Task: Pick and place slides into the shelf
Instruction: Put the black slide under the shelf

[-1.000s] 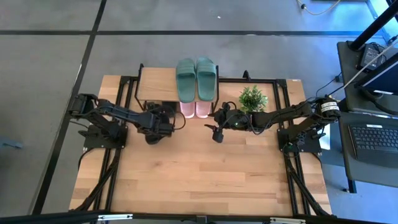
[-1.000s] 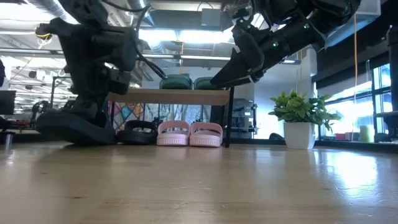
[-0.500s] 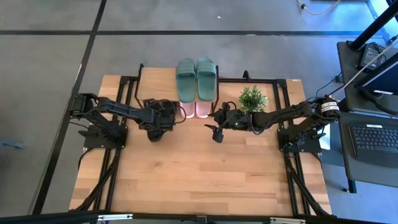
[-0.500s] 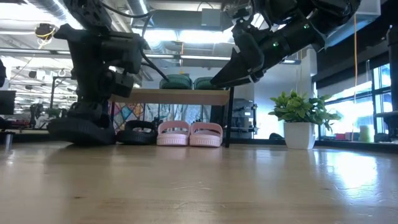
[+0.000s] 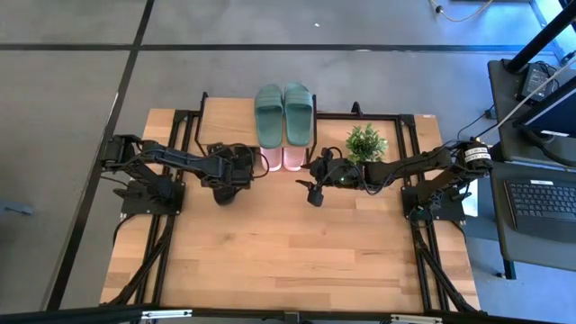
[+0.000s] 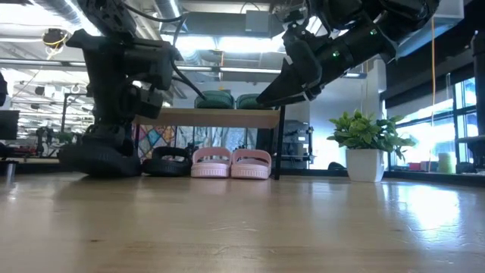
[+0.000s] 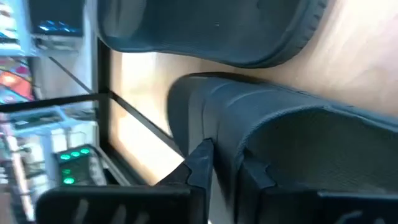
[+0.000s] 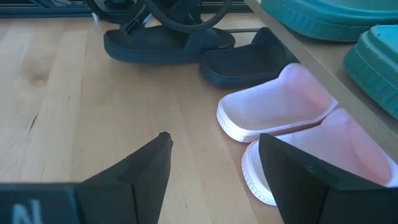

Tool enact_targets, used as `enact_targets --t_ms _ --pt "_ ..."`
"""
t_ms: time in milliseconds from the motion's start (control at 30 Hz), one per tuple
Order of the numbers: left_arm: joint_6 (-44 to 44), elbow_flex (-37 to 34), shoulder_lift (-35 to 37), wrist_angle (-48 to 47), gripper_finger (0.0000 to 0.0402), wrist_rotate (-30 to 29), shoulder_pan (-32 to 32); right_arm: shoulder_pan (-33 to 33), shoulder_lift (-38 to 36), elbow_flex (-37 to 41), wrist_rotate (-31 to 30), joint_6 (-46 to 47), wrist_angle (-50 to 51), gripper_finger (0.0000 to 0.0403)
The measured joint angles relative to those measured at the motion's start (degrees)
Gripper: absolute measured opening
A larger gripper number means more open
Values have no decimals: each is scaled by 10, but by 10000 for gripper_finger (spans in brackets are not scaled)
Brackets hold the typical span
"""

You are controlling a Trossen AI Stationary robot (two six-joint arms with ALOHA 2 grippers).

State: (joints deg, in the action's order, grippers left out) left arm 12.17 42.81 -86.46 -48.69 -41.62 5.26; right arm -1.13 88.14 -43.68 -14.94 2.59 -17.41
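A pair of dark green slides [image 5: 284, 112] lies on the shelf's top board [image 5: 225, 121]. A pale pink pair [image 6: 231, 163] stands under it on the table, with one black slide [image 6: 168, 163] to their left. A second black slide [image 6: 98, 161] lies sole-down on the table at the shelf's front left. My left gripper [image 5: 236, 171] is shut on it from above. My right gripper [image 5: 312, 191] hangs open above the table in front of the pink pair [image 8: 280, 109], touching nothing. My left gripper has the black slide's strap edge [image 7: 219, 118] between its two fingers, one finger [image 7: 200, 163] outside the strap and the other [image 7: 256, 175] on its textured inner side. The fingers slant down from the table's left. The slide's sole rests on the table.
A small potted plant [image 5: 365, 142] stands right of the shelf, close behind my right arm. The shelf's thin black legs [image 6: 277, 144] frame the lower space. The near half of the wooden tabletop [image 5: 288, 261] is bare.
My left gripper has gone a little toward the far edge and the shelf. The black slide has slid along the table with it, then both have kept still. My right arm has not moved.
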Motion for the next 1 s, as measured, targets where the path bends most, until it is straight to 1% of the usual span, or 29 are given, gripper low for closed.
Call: enact_targets --t_ms 67,167,300,400,533,633,767,900,1000 --pt "10 0 0 0 52 20 0 0 0 0 0 0 0 242" --pt "12 0 0 0 93 48 0 0 0 0 0 0 0 242" --pt "12 0 0 -7 148 53 -1 0 0 0 0 0 0 242" --pt "12 0 0 -21 171 51 -7 0 0 0 0 1 0 242" --pt "34 11 0 -63 181 52 -19 0 0 0 0 1 0 242" --pt "55 27 0 -91 182 42 -28 0 0 0 0 2 0 242" --pt "60 46 0 -119 182 42 -46 0 0 0 0 2 0 242" --pt "99 69 6 -169 182 81 -74 0 0 0 0 2 0 242" --pt "108 72 40 -173 182 94 -117 0 0 0 0 2 1 242"
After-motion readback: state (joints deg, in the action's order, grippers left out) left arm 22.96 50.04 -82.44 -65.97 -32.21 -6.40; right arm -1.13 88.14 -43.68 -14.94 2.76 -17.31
